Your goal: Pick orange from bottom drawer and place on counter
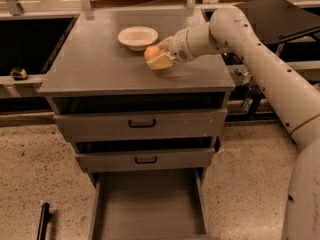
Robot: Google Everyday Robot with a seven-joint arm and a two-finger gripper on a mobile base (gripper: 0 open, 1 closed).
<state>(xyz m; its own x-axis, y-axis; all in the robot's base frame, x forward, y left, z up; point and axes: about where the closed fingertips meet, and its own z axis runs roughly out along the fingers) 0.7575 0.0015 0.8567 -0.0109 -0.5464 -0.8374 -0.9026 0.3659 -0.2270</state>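
Note:
The orange (151,52) is between the open cream fingers of my gripper (156,55), low over the counter (100,69), just right of and in front of the cream bowl (137,37). The gripper is opening around the orange. I cannot tell if the orange touches the counter. My white arm reaches in from the right. The bottom drawer (150,206) is pulled out below, and its grey floor shows nothing in it.
The two upper drawers (141,124) with black handles are slightly ajar. A black tilted tray (275,14) stands at the back right. A black rod (43,219) lies on the speckled floor at the lower left. A dark bench with a small object (19,73) is at the left.

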